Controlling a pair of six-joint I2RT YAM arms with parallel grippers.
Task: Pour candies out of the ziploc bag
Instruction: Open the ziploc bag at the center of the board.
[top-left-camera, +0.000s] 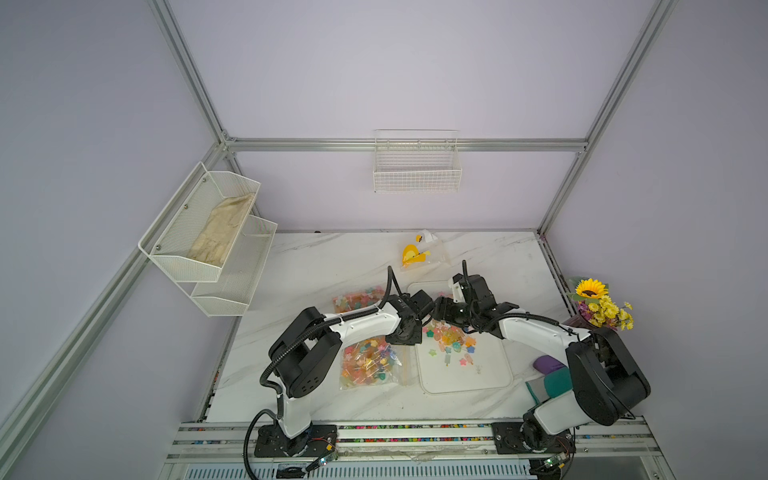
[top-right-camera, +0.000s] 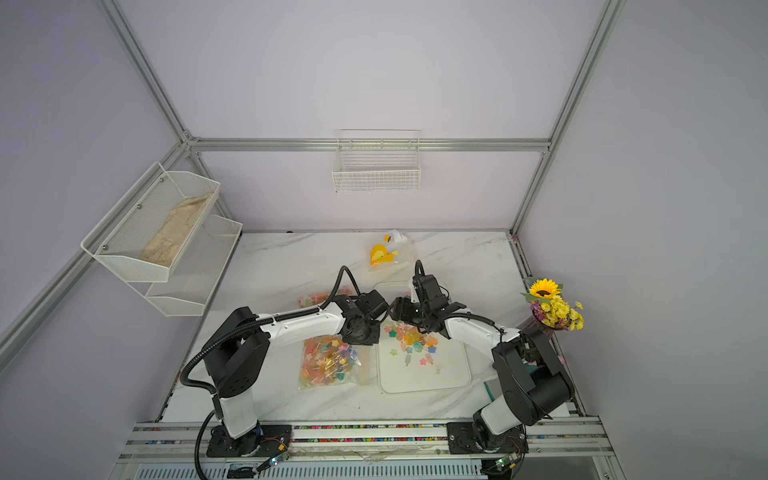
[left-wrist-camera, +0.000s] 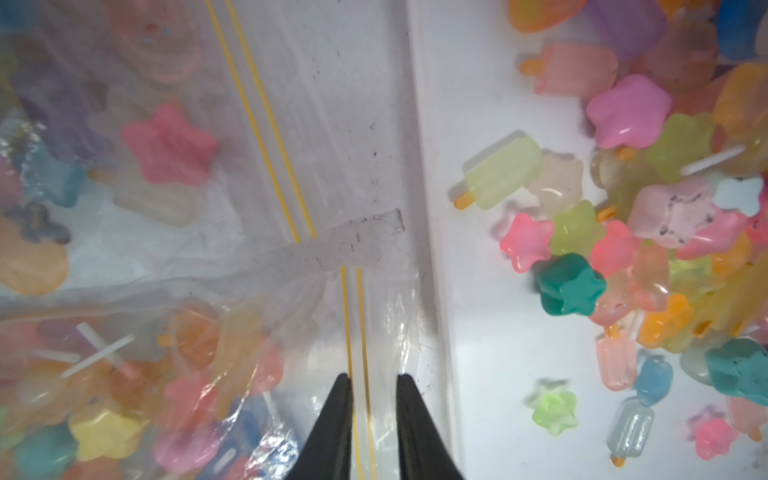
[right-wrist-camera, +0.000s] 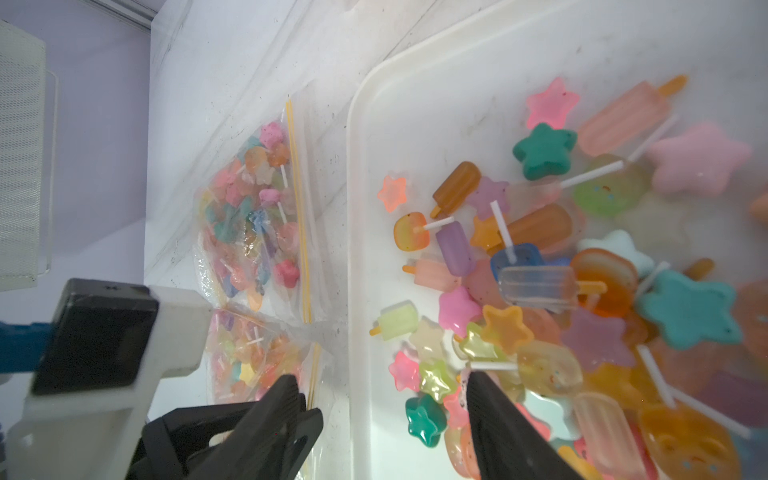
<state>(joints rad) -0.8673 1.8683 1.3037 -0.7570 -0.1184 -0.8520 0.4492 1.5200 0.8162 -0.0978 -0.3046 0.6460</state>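
Left wrist view: the candies (left-wrist-camera: 623, 232) are translucent stars and ice-lolly shapes in pink, green, orange and teal. They lie heaped on the white tray (left-wrist-camera: 436, 124) beside the left end effector (left-wrist-camera: 372, 378). Its jaws stand narrowly apart astride the yellow zip of a filled ziploc bag (left-wrist-camera: 232, 340), close to the tray rim. A second filled bag (left-wrist-camera: 124, 208) lies just ahead. The right end effector (right-wrist-camera: 382, 386) is wide and holds nothing; it straddles that rim, one fingertip over the pile. Bare surface (top-left-camera: 332, 257) lies beyond both.

— How's my feed looking?
— In both top views I get even, diffuse light, slightly hazy, with wide-angle stretch at the edges. Shadows on the surface (top-left-camera: 324, 266) near six o'clock are faint.
— Wrist cameras?
— Bright, washed out. I see glare on the bag (left-wrist-camera: 266, 266), and the outermost candies (right-wrist-camera: 698, 162) are blurred.
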